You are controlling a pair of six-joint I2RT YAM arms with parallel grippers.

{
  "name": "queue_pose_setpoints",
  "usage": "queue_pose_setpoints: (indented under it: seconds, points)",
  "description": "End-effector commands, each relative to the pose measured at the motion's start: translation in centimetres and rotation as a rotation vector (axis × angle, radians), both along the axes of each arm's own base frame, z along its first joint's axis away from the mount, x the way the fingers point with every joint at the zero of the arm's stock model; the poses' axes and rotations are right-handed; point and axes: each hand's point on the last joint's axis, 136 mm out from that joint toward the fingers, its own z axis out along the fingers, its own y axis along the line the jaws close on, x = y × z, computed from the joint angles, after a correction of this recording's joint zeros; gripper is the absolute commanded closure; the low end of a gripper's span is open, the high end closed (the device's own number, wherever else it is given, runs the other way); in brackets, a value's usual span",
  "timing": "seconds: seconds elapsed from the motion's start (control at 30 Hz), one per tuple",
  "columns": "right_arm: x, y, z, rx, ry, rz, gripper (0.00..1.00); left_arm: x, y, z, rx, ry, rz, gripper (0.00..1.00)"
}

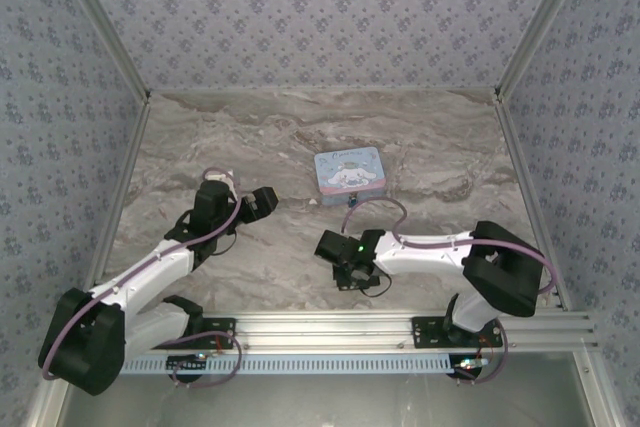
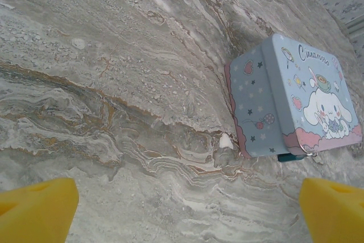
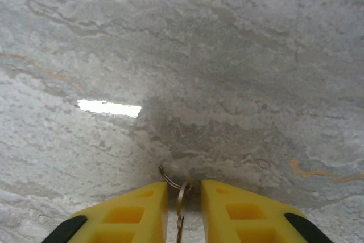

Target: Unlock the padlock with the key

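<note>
**Key between the right fingers, padlock not yet reached**

The right gripper (image 3: 181, 189) is down at the marble table (image 3: 239, 49), its yellow fingers (image 3: 128, 214) drawn in to a narrow gap. The key (image 3: 180, 211) hangs in that gap, and its wire ring (image 3: 168, 177) pokes out past the fingertips onto the stone. I cannot tell whether the pads are pinching the key or only flanking it.

The left gripper (image 2: 185, 214) gapes as wide as it goes and holds nothing. It hovers over bare marble, facing the light-blue cartoon tin (image 2: 296, 95).

The padlock (image 2: 289, 156) shows as a tiny dark, bluish bit tucked against the tin's lower edge, touching it. It is too small to tell whether its shackle is closed. In the overhead view the tin lies beyond the right gripper, well apart from it.

By my reading the task is at its start — the key is just being secured. It has yet to be lifted, carried to the padlock, slid into the keyhole and turned.
</note>
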Motion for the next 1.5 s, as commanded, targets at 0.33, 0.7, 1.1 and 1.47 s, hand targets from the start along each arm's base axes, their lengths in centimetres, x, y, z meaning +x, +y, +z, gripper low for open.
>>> queue_pose_setpoints:
  seconds: [0.33, 0.7, 1.1, 1.47]
  points:
    - [0.8, -1.4, 0.0, -0.015, -0.039, 0.008, 1.0, 0.4, -0.2, 1.6, 0.016, -0.034, -0.005, 0.0]
    - [4.3, -1.2, 4.4, 0.204, -0.195, 0.025, 1.0, 0.0, -1.3, 3.4, -0.008, -0.095, -0.084, 0.01]
    - [10.6, -3.6, 19.7, 0.91, -0.717, -0.018, 1.0, -5.3, -10.7, 12.4, -0.214, -0.373, -0.638, 0.1]
    - [10.0, -3.7, 26.2, 1.108, -0.886, 0.107, 1.0, -9.5, -18.0, 15.7, -0.279, -0.46, -0.958, 0.33]
